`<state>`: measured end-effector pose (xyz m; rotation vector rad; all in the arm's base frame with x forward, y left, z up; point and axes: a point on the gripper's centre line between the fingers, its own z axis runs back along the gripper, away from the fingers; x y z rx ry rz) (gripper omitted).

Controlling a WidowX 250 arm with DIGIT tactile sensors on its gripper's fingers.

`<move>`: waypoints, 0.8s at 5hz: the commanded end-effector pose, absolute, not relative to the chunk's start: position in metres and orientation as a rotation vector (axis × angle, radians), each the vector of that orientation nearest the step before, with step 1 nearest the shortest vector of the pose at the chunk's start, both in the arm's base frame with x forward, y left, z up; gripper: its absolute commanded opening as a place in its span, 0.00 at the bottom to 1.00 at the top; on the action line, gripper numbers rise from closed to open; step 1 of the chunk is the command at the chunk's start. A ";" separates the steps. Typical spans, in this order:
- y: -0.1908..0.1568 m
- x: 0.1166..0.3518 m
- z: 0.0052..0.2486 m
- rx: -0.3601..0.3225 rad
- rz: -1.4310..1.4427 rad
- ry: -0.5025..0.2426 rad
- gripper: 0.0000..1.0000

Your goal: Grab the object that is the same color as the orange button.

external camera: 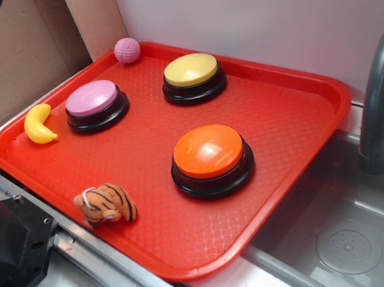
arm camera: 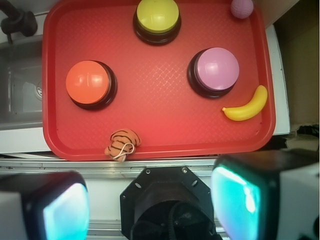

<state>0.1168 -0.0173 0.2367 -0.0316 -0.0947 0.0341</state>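
Currently gripper (arm camera: pixel 150 210) hangs high with jaws spread wide and empty, plush tiger (arm camera: pixel 122 144) lying ahead of them and slightly left on the red tray's (arm camera: pixel 160 110) near edge, long axis roughly crosswise, orange button (arm camera: pixel 89 83) beyond.

A red plastic tray (external camera: pixel 296 109) with a textured floor carries a round yellow-topped button on a black base (external camera: pixel 193 77) and a round pink-topped button on a black base (external camera: pixel 96 104), set apart from each other. A small pink textured ball (external camera: pixel 127 50) sits in the tray's far corner. A yellow toy banana (external camera: pixel 39 124) lies beside the pink-topped button. A grey sink basin (external camera: pixel 346 238) and grey faucet (external camera: pixel 378 102) flank the tray.
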 end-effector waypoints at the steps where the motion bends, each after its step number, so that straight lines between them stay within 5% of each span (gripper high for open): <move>1: -0.017 0.117 0.237 -0.032 0.034 -0.095 1.00; 4: -0.048 0.135 0.172 0.000 0.064 -0.091 1.00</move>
